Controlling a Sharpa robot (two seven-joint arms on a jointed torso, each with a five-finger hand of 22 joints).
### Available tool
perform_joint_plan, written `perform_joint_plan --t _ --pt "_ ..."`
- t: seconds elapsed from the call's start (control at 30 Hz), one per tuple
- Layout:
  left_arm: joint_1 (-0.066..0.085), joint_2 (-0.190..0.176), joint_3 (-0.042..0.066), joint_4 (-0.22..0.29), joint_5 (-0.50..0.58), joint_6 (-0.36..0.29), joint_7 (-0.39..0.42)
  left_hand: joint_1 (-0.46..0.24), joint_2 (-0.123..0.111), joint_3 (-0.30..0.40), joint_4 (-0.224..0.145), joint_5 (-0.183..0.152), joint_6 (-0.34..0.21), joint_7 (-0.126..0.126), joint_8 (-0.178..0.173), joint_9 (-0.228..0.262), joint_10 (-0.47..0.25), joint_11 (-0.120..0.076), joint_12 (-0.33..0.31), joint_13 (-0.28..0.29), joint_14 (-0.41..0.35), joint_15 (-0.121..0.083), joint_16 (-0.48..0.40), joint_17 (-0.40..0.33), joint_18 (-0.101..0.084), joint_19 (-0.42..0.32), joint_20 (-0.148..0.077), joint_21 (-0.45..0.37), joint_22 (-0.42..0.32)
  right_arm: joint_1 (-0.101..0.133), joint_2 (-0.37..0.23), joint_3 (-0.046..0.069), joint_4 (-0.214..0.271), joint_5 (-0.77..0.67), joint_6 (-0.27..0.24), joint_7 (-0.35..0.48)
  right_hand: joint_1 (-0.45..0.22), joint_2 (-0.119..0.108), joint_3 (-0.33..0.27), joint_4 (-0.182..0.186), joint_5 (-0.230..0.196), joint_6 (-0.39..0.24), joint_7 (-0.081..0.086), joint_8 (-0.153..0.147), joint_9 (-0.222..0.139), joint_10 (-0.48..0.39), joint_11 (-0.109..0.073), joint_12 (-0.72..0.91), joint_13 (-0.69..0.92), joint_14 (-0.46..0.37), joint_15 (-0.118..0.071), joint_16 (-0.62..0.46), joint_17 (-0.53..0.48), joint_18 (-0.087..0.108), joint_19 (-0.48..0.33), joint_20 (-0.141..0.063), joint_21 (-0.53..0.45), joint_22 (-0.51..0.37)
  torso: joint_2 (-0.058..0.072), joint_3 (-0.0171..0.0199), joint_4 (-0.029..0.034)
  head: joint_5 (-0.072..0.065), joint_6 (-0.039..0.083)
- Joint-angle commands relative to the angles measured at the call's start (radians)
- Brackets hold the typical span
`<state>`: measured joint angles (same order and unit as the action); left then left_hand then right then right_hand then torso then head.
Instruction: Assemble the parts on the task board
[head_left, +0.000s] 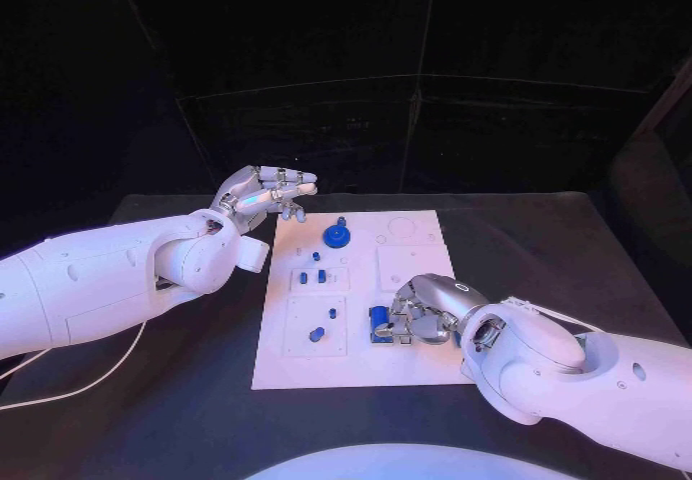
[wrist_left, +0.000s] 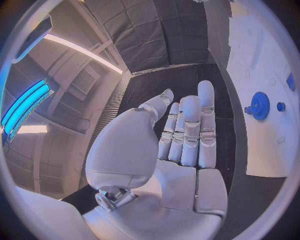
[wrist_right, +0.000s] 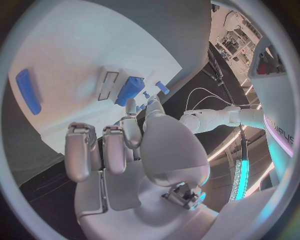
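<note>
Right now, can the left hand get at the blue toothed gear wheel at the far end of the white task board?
Probably yes. The left hand hovers open beside the white task board's far left corner, holding nothing, and the blue toothed gear wheel lies close by with nothing between them. The right hand is busy at the near end.

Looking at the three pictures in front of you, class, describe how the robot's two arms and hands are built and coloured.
Both arms are smooth, rounded white shells with bulbous joints. The left hand and right hand are silver metal with segmented fingers and pale palm plates. Thin white cables hang loose beside each forearm. I can make out a small ring-shaped mark on the back of the right hand.
</note>
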<state>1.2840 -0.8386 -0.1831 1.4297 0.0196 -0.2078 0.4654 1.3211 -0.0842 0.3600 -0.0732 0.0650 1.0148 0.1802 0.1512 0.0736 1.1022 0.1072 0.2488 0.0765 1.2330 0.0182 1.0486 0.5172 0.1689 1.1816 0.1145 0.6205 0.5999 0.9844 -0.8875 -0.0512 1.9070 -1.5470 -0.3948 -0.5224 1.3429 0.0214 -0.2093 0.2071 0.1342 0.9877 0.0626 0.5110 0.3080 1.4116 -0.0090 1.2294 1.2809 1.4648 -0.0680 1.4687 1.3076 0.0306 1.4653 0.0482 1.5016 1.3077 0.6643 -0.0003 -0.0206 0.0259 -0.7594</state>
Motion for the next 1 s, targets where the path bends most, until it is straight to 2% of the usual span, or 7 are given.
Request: perform_joint_plan --t 0.03,0.3,0.5,0.67,1.0 --pt "0.001 0.0 0.001 0.001 0.002 0.011 0.003 -0.003 0.01 -0.007 0.001 0.005 -0.007 -0.001 0.005 -0.001 -0.007 -0.003 0.003 -0.002 -0.006 0.0 -0.002 -0.001 0.014 0.006 0.003 -0.002 -0.001 0.001 0.002 0.0 -0.004 0.003 0.067 0.015 0.029 0.001 -0.002 -0.01 0.003 -0.004 0.0 0.002 0.002 -0.001 -0.002 -0.005 -0.001 0.068 -0.004 -0.003 0.064 -0.002 0.025 -0.005 -0.007 0.173 0.001 -0.0007 0.0004 0.001 -0.001" --pt "0.001 -0.001 0.001 0.001 0.002 0.011 0.003 -0.003 0.01 -0.007 0.001 0.005 -0.007 -0.001 0.005 -0.001 -0.007 -0.003 0.003 -0.002 -0.006 0.0 -0.002 -0.001 0.014 0.006 0.003 -0.002 -0.001 0.001 0.008 0.0 -0.013 -0.01 0.089 0.004 0.061 0.009 0.001 -0.027 0.005 -0.002 -0.002 0.003 0.004 0.0 -0.004 -0.003 0.003 0.068 -0.005 -0.002 0.067 -0.003 0.026 -0.006 -0.006 0.174 0.001 -0.0002 0.0011 0.003 -0.005" --pt "0.001 -0.002 0.001 0.002 0.002 0.01 0.003 -0.003 0.01 -0.007 0.001 0.005 -0.007 -0.001 0.005 -0.001 -0.007 -0.003 0.003 -0.002 -0.006 0.0 -0.002 -0.001 0.014 0.006 0.003 -0.002 -0.001 0.001 0.011 0.0 -0.02 -0.02 0.073 -0.013 0.075 0.019 0.003 -0.034 0.006 0.002 -0.003 0.005 0.005 0.002 -0.005 0.0 0.007 0.069 -0.006 -0.001 0.07 -0.003 0.027 -0.006 -0.005 0.175 0.0 -0.0005 0.0001 0.005 -0.006" --pt "0.001 -0.002 0.001 0.002 0.002 0.011 0.004 -0.003 0.01 -0.007 0.001 0.005 -0.007 -0.001 0.005 -0.001 -0.007 -0.003 0.003 -0.002 -0.006 0.0 -0.002 -0.001 0.014 0.006 0.003 -0.002 -0.001 0.001 0.016 0.0 -0.029 -0.024 0.043 -0.024 0.06 0.035 -0.005 -0.02 0.004 0.007 -0.005 0.008 0.007 0.005 -0.006 0.003 0.01 0.069 -0.007 0.0 0.072 -0.003 0.028 -0.007 -0.004 0.177 0.0 0.0 0.0007 0.005 -0.005" --pt "0.001 -0.002 0.001 0.002 0.002 0.011 0.003 0.0 0.012 -0.008 0.001 0.005 -0.008 -0.001 0.006 0.0 -0.008 -0.003 0.005 -0.002 -0.007 0.0 -0.001 -0.001 0.014 0.006 0.003 -0.004 -0.002 0.001 0.027 0.0 -0.042 -0.024 0.031 -0.026 0.045 0.038 -0.019 -0.007 -0.005 0.008 -0.005 0.011 0.01 0.007 -0.007 0.004 0.012 0.069 -0.008 -0.001 0.072 -0.004 0.029 -0.008 -0.004 0.178 0.001 -0.0003 0.0001 0.004 -0.005"
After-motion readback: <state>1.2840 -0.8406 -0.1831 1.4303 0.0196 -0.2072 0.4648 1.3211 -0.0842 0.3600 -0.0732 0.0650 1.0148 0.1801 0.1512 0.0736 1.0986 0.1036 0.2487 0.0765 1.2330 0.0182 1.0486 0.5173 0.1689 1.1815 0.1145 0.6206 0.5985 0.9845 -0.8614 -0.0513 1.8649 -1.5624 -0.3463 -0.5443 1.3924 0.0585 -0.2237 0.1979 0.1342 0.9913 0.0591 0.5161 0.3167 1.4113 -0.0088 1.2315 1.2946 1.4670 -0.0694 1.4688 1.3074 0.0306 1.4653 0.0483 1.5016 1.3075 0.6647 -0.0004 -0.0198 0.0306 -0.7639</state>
